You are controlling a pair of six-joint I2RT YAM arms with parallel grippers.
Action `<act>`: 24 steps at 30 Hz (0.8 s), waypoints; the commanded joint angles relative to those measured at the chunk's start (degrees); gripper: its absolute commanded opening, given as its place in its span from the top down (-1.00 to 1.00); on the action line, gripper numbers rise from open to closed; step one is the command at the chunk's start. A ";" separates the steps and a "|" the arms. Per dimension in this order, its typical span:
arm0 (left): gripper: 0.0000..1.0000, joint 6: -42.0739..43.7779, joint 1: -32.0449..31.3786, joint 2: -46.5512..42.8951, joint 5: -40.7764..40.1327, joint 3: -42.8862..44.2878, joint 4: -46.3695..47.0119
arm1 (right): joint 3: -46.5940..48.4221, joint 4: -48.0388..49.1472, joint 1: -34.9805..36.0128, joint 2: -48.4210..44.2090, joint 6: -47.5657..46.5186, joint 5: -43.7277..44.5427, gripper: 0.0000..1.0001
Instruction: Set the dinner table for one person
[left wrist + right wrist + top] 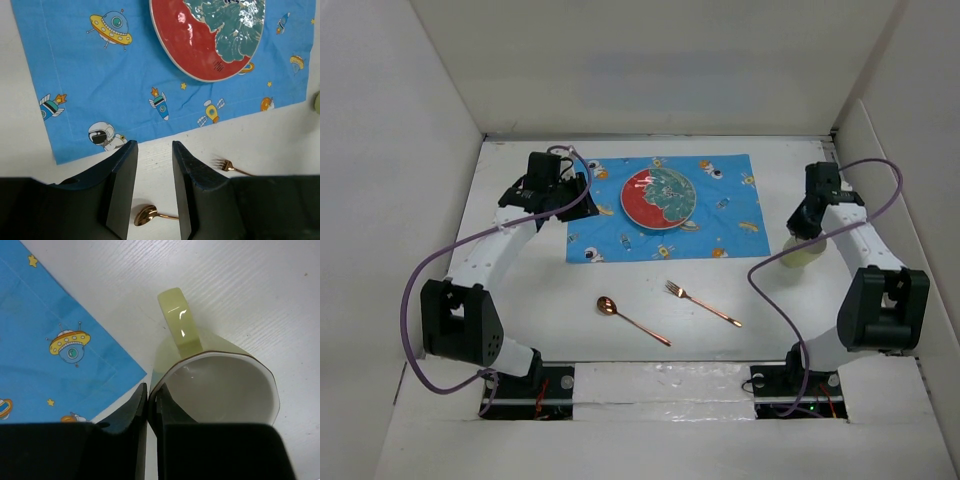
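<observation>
Over the dinner table (560, 290) with the left gripper (152, 150): fingers parted to a middling gap, gripping nothing, only bare white tabletop between them. Just ahead of the fingertips, the near edge of a blue cartoon-print mat (100, 75). Farther ahead and to the right, on that mat, a red and green plate (200, 45). Back beneath the gap, toward the wrist, the bowl of a copper spoon (147, 216). Off beside the right finger, the tines of a matching fork (227, 165). Both lying on the table, apart from each other. With the right gripper (150, 400): pinched nearly closed on the rim of a pale yellow-green mug (220, 385), one finger outside the wall, the other just inside the white interior. Handle (180, 325) pointing ahead, away from the wrist. Left of the fingers, a corner of the mat, close to the mug. Cannot tell whether lifted or resting on the table.
</observation>
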 commanded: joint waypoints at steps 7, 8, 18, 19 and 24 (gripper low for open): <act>0.39 -0.75 -0.06 1.70 3.80 2.93 2.29 | 29.79 -0.51 6.82 13.58 -4.62 0.89 1.00; 0.38 -1.01 -0.06 1.70 4.33 1.18 2.57 | 36.69 -1.38 6.82 16.06 -5.15 0.64 1.00; 0.27 1.62 -6.73 1.00 -2.42 0.37 0.73 | 81.63 -12.11 10.24 47.44 -13.07 -7.45 1.00; 0.27 1.79 -7.61 0.91 -3.73 1.33 0.55 | 82.98 -12.38 10.25 48.77 -13.24 -7.71 1.00; 0.27 2.59 -8.94 -0.14 -3.31 5.47 0.55 | 82.03 -8.17 11.91 51.06 -14.55 -10.27 1.00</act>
